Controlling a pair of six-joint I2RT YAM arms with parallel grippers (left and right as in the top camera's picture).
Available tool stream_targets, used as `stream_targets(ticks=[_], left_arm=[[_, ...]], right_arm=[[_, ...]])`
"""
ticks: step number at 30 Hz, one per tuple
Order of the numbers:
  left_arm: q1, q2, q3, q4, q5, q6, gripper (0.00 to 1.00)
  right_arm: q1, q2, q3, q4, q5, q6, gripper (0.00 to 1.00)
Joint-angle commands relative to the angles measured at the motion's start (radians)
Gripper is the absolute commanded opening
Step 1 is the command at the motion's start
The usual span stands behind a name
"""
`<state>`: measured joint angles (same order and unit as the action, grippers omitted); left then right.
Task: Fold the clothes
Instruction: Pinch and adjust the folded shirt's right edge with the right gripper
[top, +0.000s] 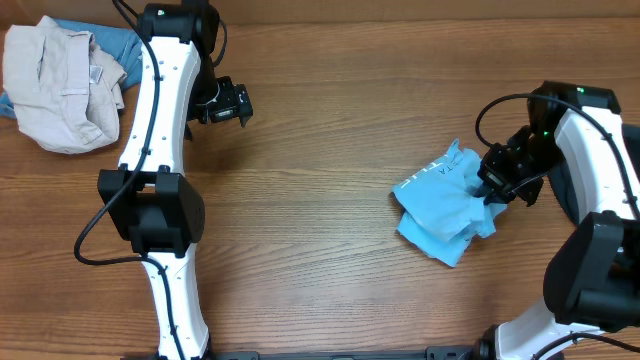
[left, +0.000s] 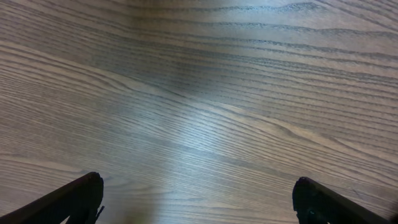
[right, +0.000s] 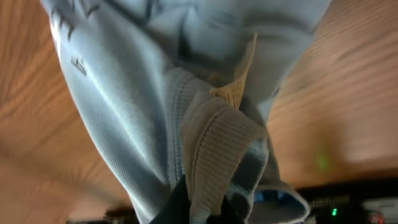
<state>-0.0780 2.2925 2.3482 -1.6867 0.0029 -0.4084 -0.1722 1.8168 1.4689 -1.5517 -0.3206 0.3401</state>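
1. a wooden table (top: 320, 260) seen from above, with two white and black robot arms reaching in from the near edge, one on each side.
2. the sky-blue t-shirt (top: 445, 210) lies in a crumpled heap on the right half of the table, well apart from the other clothes. it is bunched and uneven, not flat.
3. white lettering (top: 436, 170) shows on the upper left part of the heap. the letters are too small to read in the overhead view.
4. the right gripper (top: 497, 186) sits at the right edge of the heap, touching the cloth.
5. in the right wrist view, the right gripper (right: 200, 210) is pinched narrow on a ribbed hem of the t-shirt (right: 118, 106). the cloth fills most of the frame, running away from the fingers in folds.
6. a small tan label (right: 240, 84) sticks out from a fold near the middle of that view. blurred wood shows on both sides of the cloth.
7. the left gripper (top: 228, 103) is over bare wood in the upper left part of the table, far from the t-shirt.
8. in the left wrist view, the left gripper (left: 198, 200) is spread wide and holds nothing. only its two dark fingertips (left: 81, 196) show at the bottom corners, with wood grain of the table (left: 217, 93) between them.
9. in the far left corner lies a rumpled beige garment (top: 60, 85), on top of a denim-blue garment (top: 118, 42) that peeks out behind it.
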Motion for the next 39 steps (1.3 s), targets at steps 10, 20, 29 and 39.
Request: stream_targets(ticks=[10, 20, 29, 39], left_arm=[[-0.005, -0.03, -0.005, -0.003, -0.01, 0.02, 1.0], [-0.007, -0.03, -0.005, -0.003, -0.01, 0.019, 1.0], [-0.007, -0.03, -0.005, 0.0, -0.01, 0.019, 1.0], [-0.008, -0.03, -0.005, 0.0, -0.01, 0.019, 1.0]], right_arm=[[0.023, -0.031, -0.076, -0.014, 0.031, 0.463, 0.08], [0.023, -0.033, -0.238, 0.117, 0.006, 0.301, 0.16], [0.023, -0.068, -0.004, 0.032, 0.352, 0.286, 0.89], [0.034, -0.068, -0.043, 0.068, -0.087, -0.033, 0.87]])
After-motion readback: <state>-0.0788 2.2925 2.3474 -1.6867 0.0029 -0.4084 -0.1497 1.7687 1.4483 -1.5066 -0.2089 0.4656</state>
